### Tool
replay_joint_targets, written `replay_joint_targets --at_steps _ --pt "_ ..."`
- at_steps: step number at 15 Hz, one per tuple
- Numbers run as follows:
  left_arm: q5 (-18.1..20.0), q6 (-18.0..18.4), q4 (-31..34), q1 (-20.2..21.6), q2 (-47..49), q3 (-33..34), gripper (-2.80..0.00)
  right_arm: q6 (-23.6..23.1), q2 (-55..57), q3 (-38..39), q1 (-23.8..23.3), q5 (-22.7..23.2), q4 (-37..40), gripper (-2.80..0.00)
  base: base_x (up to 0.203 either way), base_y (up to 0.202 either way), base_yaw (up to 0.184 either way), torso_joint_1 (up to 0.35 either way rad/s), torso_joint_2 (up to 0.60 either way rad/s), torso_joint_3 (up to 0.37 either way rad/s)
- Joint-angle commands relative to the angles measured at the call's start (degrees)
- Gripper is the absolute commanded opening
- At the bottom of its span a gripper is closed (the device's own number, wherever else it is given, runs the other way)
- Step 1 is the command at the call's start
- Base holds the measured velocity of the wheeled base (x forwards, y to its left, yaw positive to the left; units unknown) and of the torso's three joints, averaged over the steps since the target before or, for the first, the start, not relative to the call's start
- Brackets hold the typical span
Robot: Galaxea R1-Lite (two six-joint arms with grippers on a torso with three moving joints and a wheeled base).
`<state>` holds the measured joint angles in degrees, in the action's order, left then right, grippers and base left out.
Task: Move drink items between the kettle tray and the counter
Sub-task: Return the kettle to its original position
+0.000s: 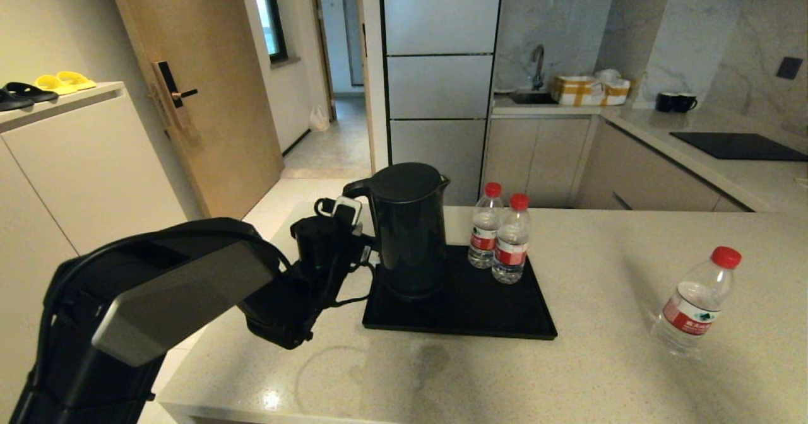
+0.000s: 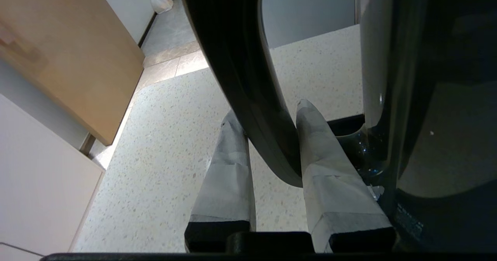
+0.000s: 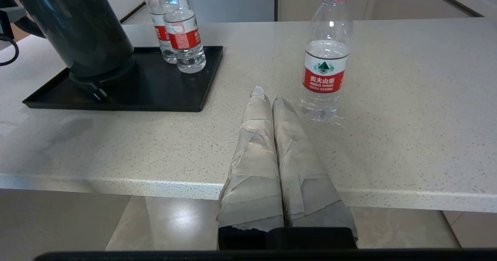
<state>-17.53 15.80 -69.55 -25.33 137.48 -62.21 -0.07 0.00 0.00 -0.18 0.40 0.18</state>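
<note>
The tall black kettle [image 1: 407, 228] stands at the left end of the black kettle tray [image 1: 499, 313] on the beige counter [image 1: 600, 361]. My left gripper [image 2: 268, 109] reaches in from the left and is shut on the kettle's loop handle [image 2: 248, 78], one taped finger on each side. Two red-capped water bottles [image 1: 485, 235] [image 1: 511, 241] stand upright on the tray's far right part. A third bottle [image 1: 694, 304] stands upright on the counter to the right. My right gripper [image 3: 269, 96] is shut and empty, low by the counter's front edge, just beside that bottle [image 3: 326, 59]; the head view does not show it.
A black cooktop panel [image 1: 735, 145] lies in the far right worktop, with two black mugs [image 1: 675, 101] and a sink tap [image 1: 536, 64] behind. A cream cabinet [image 1: 63, 159] with shoes stands at the left, beyond the counter's left edge.
</note>
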Motion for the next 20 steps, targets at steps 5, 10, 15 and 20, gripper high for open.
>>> replay_joint_targets --at_steps 5,10,15,20 --pt "-0.14 1.56 2.15 0.00 -2.55 -2.53 -2.80 -0.02 0.08 0.09 0.01 0.04 -0.01 -2.80 0.000 0.000 0.000 0.000 0.00 0.000" --pt "-0.14 1.60 3.45 0.11 -3.27 -2.92 -2.80 -0.02 0.00 0.09 0.01 0.04 -0.01 -2.80 0.000 0.000 0.000 0.000 0.00 0.000" --pt "-0.10 1.35 3.58 0.23 0.65 -2.27 -2.80 -0.02 0.00 0.09 0.01 0.04 -0.01 -2.80 0.000 0.000 0.000 0.000 0.00 0.000" --pt "-0.05 0.70 5.93 1.43 1.65 -2.04 -2.80 -0.02 0.00 0.09 0.01 0.04 -0.01 -2.80 0.000 0.000 0.000 0.000 0.00 0.000"
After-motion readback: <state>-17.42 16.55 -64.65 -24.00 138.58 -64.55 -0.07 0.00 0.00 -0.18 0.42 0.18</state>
